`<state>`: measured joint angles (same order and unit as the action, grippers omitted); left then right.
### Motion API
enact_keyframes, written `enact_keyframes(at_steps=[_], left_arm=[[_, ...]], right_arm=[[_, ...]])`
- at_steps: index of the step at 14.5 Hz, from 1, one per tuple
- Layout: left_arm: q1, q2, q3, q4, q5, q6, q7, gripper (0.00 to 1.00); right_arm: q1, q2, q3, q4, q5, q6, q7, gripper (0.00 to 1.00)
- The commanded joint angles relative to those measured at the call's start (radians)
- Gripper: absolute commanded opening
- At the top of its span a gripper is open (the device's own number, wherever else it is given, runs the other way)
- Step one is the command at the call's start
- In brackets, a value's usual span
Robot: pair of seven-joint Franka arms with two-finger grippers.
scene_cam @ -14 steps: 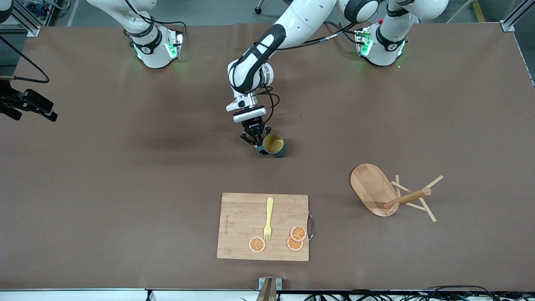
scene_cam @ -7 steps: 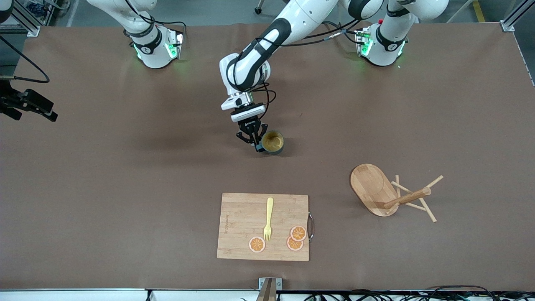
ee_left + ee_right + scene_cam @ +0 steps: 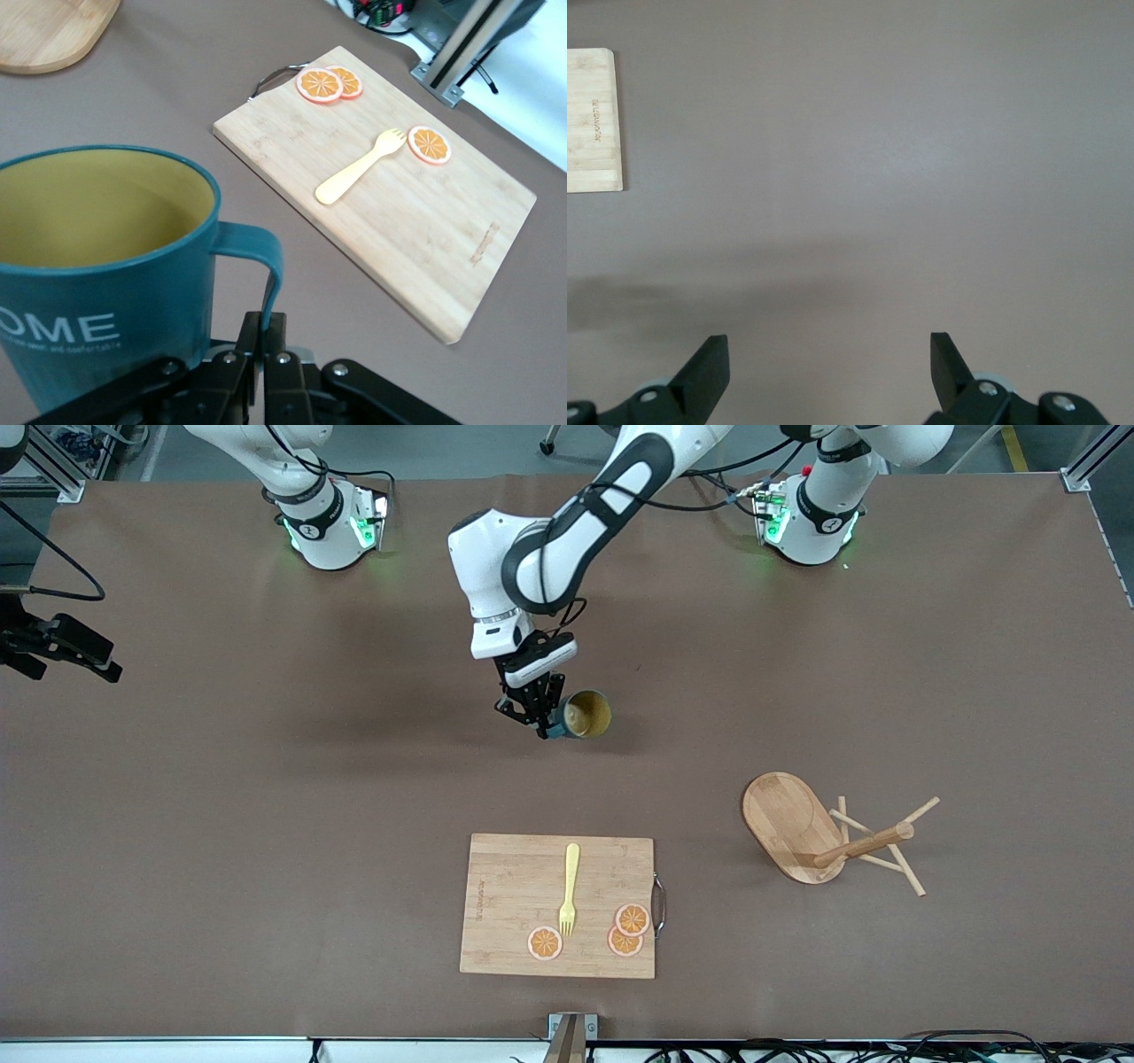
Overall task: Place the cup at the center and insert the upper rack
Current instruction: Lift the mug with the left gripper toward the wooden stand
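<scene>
The dark teal cup with a mustard-yellow inside is at the middle of the table, tilted. My left gripper is shut on its thin side handle; in the left wrist view the fingers pinch the handle of the cup. The wooden mug tree stands upright toward the left arm's end, nearer the front camera than the cup; its oval base shows in the left wrist view. My right gripper is open and empty over bare table, at the left edge of the front view.
A rectangular bamboo cutting board lies nearer the front camera than the cup, with a yellow fork and orange slices on it. A corner of the board shows in the right wrist view.
My left gripper has turned at the wrist and carried the cup slightly away from the front camera; the cup now tilts more. The mug tree and board have not moved.
</scene>
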<state>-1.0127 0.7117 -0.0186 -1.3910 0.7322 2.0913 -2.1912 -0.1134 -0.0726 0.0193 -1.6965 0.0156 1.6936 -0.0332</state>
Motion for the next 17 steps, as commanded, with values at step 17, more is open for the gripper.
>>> enact_keyframes(at_steps=[17], left_arm=[[0.445, -0.411, -0.006, -0.166, -1.040, 0.019, 0.460, 0.01]], right_arm=[[-0.008, -0.026, 0.007, -0.017, -0.013, 0.023, -0.008, 1.00]])
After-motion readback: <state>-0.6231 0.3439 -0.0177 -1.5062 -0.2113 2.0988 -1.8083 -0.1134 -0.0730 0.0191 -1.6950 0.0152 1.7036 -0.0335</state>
